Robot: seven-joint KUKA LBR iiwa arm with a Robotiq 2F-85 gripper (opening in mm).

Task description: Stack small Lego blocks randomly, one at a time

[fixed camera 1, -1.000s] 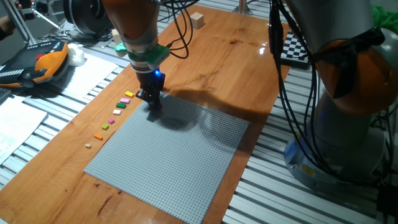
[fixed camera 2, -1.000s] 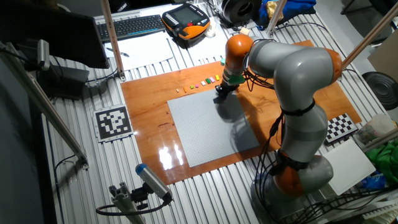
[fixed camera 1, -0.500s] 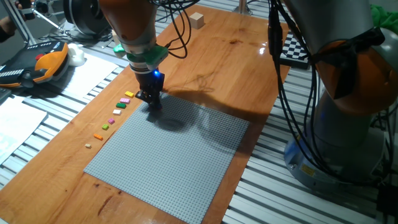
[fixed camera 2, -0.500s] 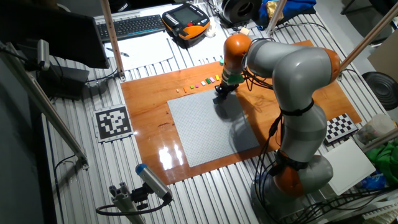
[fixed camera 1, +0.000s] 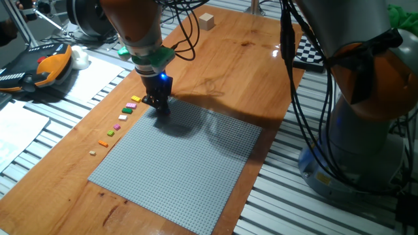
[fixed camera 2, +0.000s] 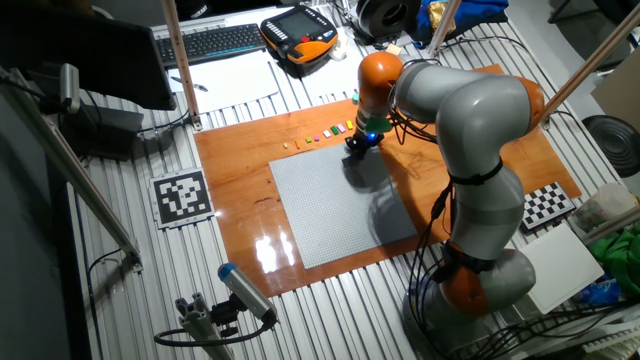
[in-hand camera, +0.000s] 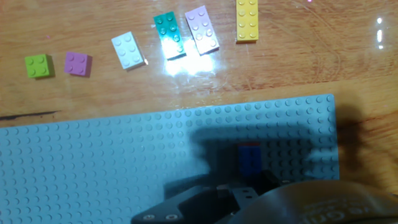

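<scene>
**One brick on the plate, a row waiting**

Hardly anything is changing since a second ago: the arm is leaning a shade further toward the loose bricks, and nothing else is shifting.

Largest first, the wooden table is carrying the grey baseplate, and the arm is holding the tool low over the plate's corner nearest the brick row. In the hand view a dark blue brick with red at its top edge is sitting on the studs just ahead of the tool; whether the jaws are gripping it or standing clear I cannot tell.

Beside the plate, on bare wood, the small Lego blocks are lying in a line: yellow, pink, green, white, purple and lime.

Judging by this, stacking is barely beginning; nearly every brick is awaiting its turn.
</scene>
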